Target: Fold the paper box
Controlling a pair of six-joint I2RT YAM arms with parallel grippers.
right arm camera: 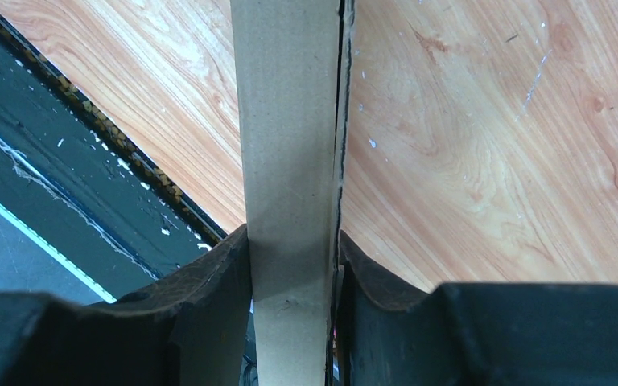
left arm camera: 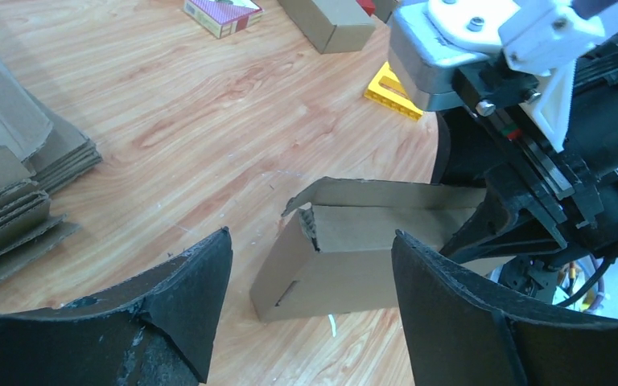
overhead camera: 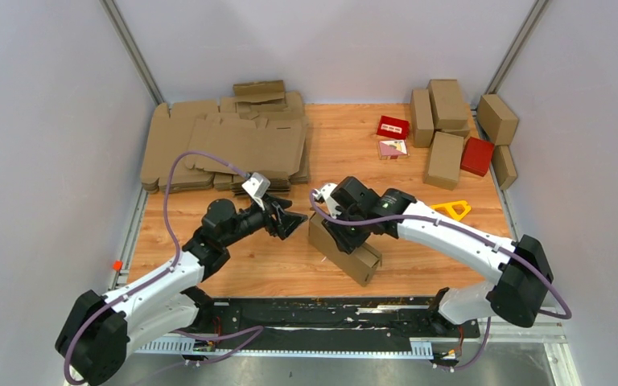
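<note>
The right hand (overhead camera: 339,233) pinches the half-folded plain brown cardboard box (overhead camera: 346,251), its lid flap (left arm camera: 378,193) not yet closed, while the left hand (overhead camera: 294,221) hovers spread.

wooden table (overhead camera: 354,153) bears the paper box (overhead camera: 346,253), flat blanks (overhead camera: 233,145), brown boxes (overhead camera: 445,159), red boxes (overhead camera: 477,155), a yellow piece (overhead camera: 451,210).

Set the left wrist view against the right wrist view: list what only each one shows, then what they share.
Only the left wrist view: the left gripper open and gripping nothing, the lifted end flap of the paper box, a stack of flat blanks and a yellow piece.
Only the right wrist view: the black strip along the table's near edge.
Both: the paper box, the wooden table and the right gripper, shut across the narrow width of the box.
</note>
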